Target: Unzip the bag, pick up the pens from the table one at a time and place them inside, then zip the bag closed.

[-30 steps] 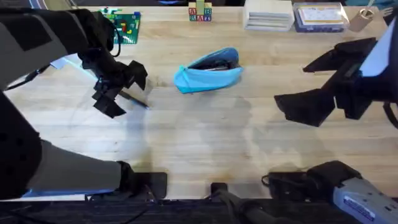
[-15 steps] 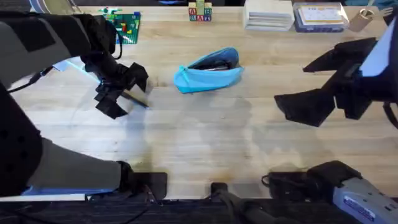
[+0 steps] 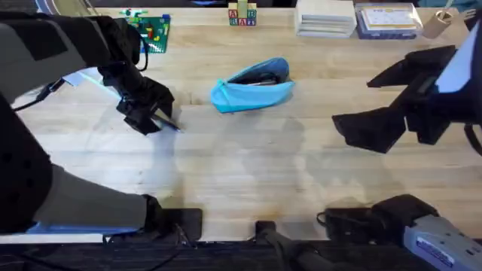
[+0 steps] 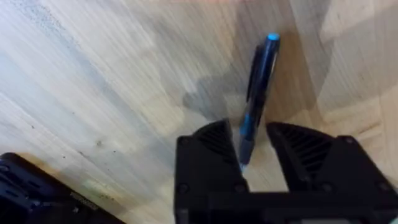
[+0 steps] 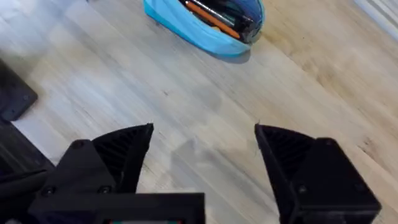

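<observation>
One pen (image 4: 256, 93) now sits between the left gripper (image 4: 255, 146) fingers, which have closed in on it vs. a sec ago, pen on the table (image 3: 248, 173) w/ the bag (image 3: 252, 89) unzipped nearby. Right gripper (image 5: 202, 146) wide open, idle. Next: lift, drop in.

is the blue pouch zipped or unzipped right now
Unzipped. The bag gapes along its top in the right wrist view, with pens lying inside; the overhead view shows the same dark opening.
</observation>
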Motion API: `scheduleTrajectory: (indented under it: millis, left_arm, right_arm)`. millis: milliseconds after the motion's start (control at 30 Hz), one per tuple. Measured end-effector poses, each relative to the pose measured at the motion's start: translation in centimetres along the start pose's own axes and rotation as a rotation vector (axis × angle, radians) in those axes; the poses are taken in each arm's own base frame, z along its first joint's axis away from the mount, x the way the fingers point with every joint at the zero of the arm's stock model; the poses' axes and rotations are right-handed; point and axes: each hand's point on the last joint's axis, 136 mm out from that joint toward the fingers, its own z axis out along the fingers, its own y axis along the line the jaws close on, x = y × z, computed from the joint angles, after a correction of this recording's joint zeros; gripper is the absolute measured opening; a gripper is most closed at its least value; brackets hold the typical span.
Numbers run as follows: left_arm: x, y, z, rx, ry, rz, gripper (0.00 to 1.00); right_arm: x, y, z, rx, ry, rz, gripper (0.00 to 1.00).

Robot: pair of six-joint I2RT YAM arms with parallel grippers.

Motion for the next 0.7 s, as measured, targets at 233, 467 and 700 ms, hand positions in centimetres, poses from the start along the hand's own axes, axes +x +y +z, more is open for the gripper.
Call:
scheduleTrajectory:
  millis: [233,467,700]
  left_arm:
    - [0.07,0.45,-0.01,-0.020,0.001,-0.002,0.061]
    - [0.05,0.46,-0.02,-0.020,0.000,-0.002,0.046]
    - [0.02,0.46,-0.04,-0.020,-0.001,-0.002,0.044]
  right_arm:
    - [0.01,0.00,0.01,0.000,0.000,0.000,0.996]
    - [0.00,0.00,0.01,0.000,0.000,0.000,0.996]
    - [0.00,0.00,0.00,0.000,0.000,0.000,0.996]
